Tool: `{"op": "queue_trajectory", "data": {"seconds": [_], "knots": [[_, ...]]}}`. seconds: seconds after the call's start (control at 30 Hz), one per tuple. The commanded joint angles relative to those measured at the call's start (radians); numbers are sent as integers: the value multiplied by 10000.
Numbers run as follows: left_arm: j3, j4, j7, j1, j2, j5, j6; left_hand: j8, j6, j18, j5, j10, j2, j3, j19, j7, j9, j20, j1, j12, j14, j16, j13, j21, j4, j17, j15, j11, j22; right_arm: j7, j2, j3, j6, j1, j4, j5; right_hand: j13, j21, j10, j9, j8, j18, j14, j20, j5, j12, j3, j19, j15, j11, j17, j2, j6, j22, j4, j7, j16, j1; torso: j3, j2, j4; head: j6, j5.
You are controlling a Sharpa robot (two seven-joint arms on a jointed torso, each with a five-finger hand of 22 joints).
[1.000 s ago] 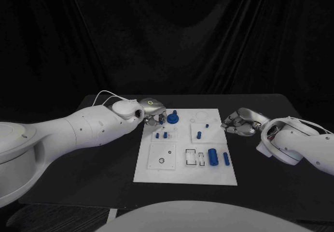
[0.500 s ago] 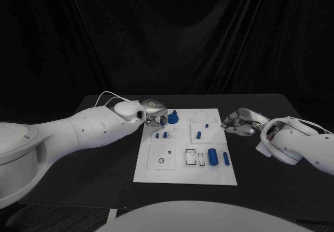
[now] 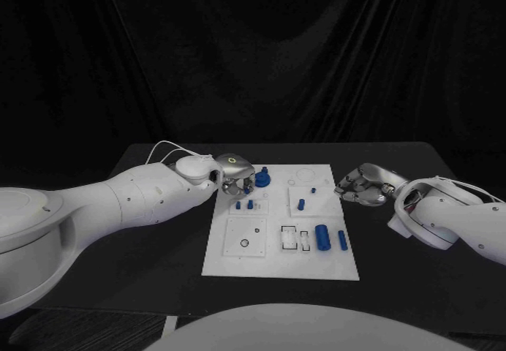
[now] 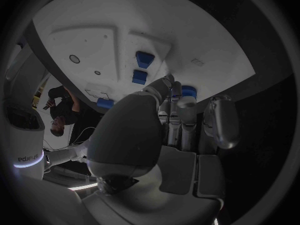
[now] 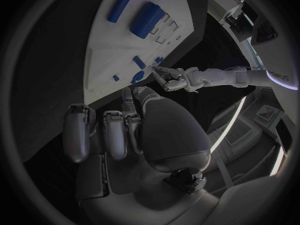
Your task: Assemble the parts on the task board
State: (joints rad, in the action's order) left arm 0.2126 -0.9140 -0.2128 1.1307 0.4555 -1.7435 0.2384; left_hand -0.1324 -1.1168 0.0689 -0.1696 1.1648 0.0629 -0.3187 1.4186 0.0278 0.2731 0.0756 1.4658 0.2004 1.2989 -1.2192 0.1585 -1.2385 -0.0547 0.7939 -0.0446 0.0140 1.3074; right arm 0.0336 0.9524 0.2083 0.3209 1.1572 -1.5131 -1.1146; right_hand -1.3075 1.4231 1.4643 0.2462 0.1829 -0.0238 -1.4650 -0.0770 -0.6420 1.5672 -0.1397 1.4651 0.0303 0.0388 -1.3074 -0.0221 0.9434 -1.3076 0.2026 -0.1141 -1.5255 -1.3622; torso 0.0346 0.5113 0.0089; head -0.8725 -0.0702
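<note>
Left hand (image 3: 234, 175) fingers touch the blue part (image 3: 262, 178), grip unclear; right hand (image 3: 362, 184) curled empty

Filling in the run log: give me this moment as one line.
left hand: at far blue part, grip unclear | right hand: curled, empty, beside board | two long parts lying near edge

You can make out very little writing; in the right wrist view the white body (image 5: 250, 75) carries grey lettering near the circle's rim, cut off and bent, seemingly the maker's name but not surely legible; in the left wrist view a few dark letters stand on a white casing (image 4: 25, 157), too clipped to read; the task board (image 3: 276, 256) bears no legible marks.
</note>
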Motion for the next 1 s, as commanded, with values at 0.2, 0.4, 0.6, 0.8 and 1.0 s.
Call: {"op": "queue_trajectory", "data": {"seconds": [0.2, 0.4, 0.6, 0.8, 1.0], "knots": [[-9, 66, 33, -82, -63, -1, -244, -45, -24, 34, -35, -16, -14, -33, -84, 137, 128, -9, -116, -43, -102, 92, -15, 114, 41, -55, -19, -14, 1667, 163, 17, -6, -70, -25, -24, -16, -2633, -45, 1065, 16, 68, -164, -850, 41, -36, 36, -60, 326, 49, -40, -1670, 16, 79, -2094, -11, 0, 28, -43, -2, 3, 6, -1, 15], [-9, 103, 44, -128, -91, -1, -282, -30, -12, 40, -32, -22, -17, -39, -105, 144, 127, -7, -116, -71, -134, 122, -18, 150, 48, -96, -16, -24, 1659, 174, 6, -6, -86, -29, -27, -16, -2633, -45, 1065, 16, 68, -164, -850, 41, -36, 36, -60, 326, 49, -40, -1670, 16, 79, -2094, -11, 0, 28, -43, -2, 2, 0, -1, 7], [-9, 134, 62, -174, -119, -1, -247, -12, 5, 45, -31, -32, -19, -45, -125, 148, 125, -5, -119, -100, -167, 152, -22, 184, 54, -141, -13, -30, 1651, 183, 5, -6, -98, -35, -29, -16, -2633, -53, 1065, 17, 68, -166, -848, 41, -37, 36, -67, 323, 50, -41, -1662, 13, 79, -2091, -15, 1, 32, -45, -3, 9, 0, -1, -6], [-10, 220, 125, -218, -159, -1, -274, 113, 184, 53, -34, -112, -26, -74, -164, 122, 91, 1, -134, -223, -229, 201, -44, 245, 68, -198, -5, -29, 1640, 192, 13, -6, -110, -40, -36, -16, -2633, -53, 1065, 17, 68, -166, -848, 41, -37, 36, -67, 323, 50, -41, -1662, 13, 79, -2091, -15, 1, 32, -45, -1, 1, 5, -1, 21], [-10, 255, 252, -240, -158, -1, -408, 636, 1116, 84, 37, -334, 56, -167, -271, -38, -112, 17, -204, -494, -386, 338, -90, 447, 76, -403, -14, 21, 1597, 193, 11, -6, -120, -48, -35, -16, -2633, -53, 1065, 17, 68, -166, -848, 41, -37, 36, -67, 323, 50, -41, -1662, 13, 79, -2091, -15, 1, 32, -45, -1, 0, 3, -1, 20]]}}
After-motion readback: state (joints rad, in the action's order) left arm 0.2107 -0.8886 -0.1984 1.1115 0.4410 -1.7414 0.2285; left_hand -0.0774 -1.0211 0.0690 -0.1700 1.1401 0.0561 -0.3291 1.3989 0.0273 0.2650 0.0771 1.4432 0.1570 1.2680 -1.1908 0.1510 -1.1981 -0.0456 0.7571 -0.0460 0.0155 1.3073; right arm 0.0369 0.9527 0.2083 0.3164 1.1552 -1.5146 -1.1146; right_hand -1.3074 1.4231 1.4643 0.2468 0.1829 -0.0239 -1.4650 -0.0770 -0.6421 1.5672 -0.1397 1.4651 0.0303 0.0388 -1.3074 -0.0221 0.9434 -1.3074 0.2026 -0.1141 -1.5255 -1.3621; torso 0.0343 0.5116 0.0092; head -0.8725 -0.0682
